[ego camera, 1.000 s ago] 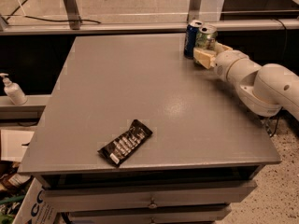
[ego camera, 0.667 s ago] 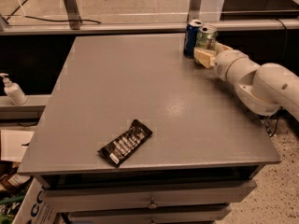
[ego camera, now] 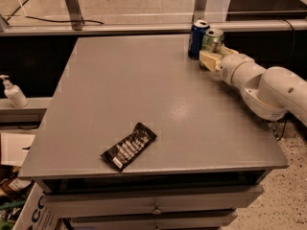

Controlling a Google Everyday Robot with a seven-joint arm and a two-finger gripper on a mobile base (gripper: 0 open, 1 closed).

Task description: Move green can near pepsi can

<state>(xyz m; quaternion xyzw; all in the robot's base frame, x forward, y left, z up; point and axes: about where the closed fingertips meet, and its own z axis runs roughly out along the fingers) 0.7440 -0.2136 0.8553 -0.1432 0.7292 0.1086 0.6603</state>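
The green can stands upright at the far right of the grey table, right beside the dark blue pepsi can, which is to its left. The two cans look close to touching. My gripper is at the green can's lower part, its cream fingers around the can, with the white arm reaching in from the right. The gripper hides the can's base.
A black snack bar wrapper lies near the table's front edge. A metal rail runs behind the table's far edge. A soap dispenser bottle stands on a ledge to the left. Drawers are below the tabletop.
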